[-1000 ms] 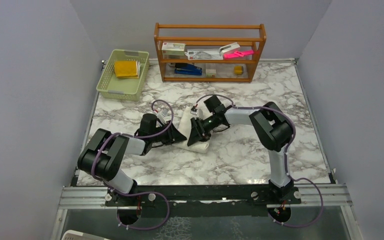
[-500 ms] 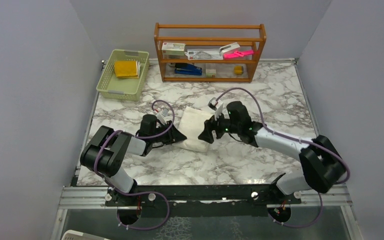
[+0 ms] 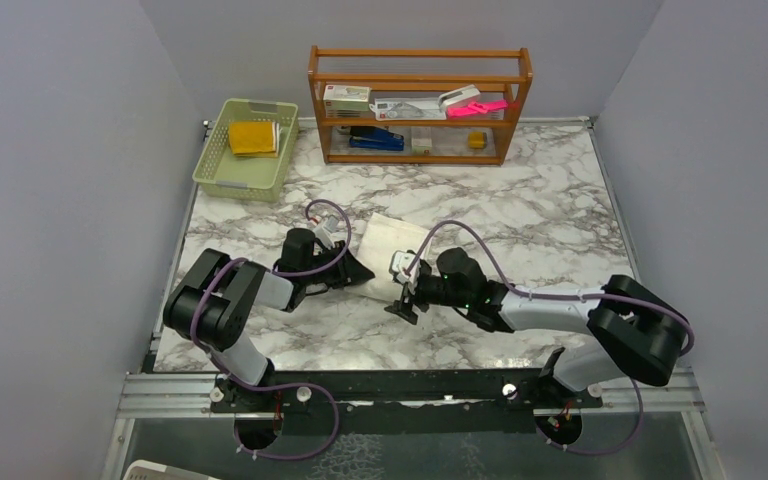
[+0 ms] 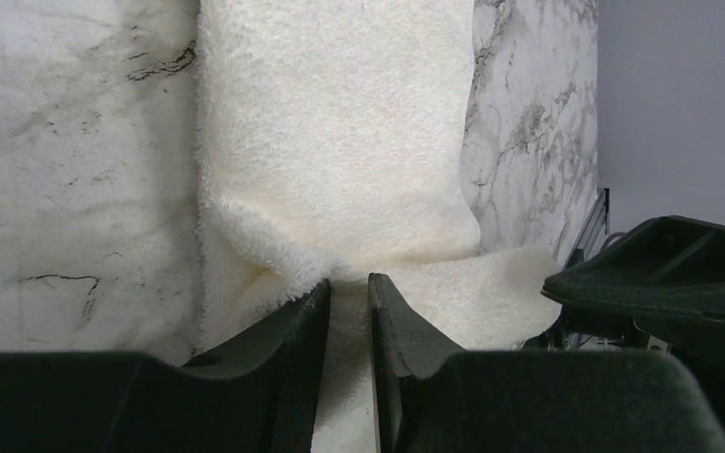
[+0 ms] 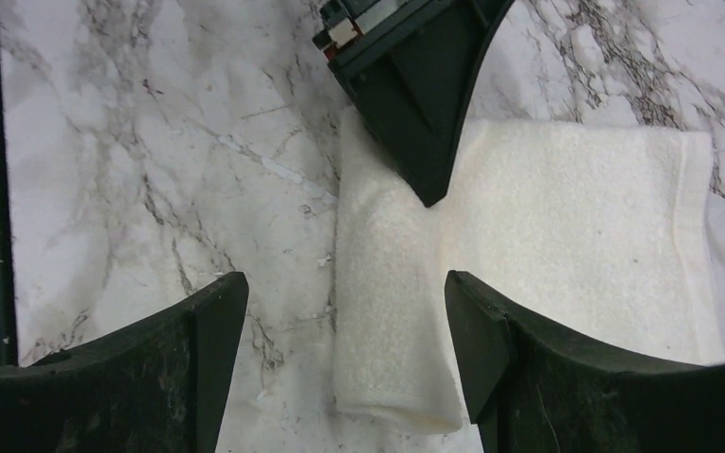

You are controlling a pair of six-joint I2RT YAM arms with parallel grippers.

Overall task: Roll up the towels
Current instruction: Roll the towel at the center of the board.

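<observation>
Now the cream towel (image 3: 392, 240), central on the surface (image 3: 530, 220), is pinched at its left edge by the left hand (image 4: 349, 294); the wide-open right hand (image 5: 345, 293) should be lowered squarely onto its near fold

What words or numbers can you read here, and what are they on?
None can be read.
The box on the wooden shelf has a green band; any print on it is too small and blurred to read.
The white packet beside it: marks unreadable.
The cream towel, marble table and green basket show no writing.
</observation>
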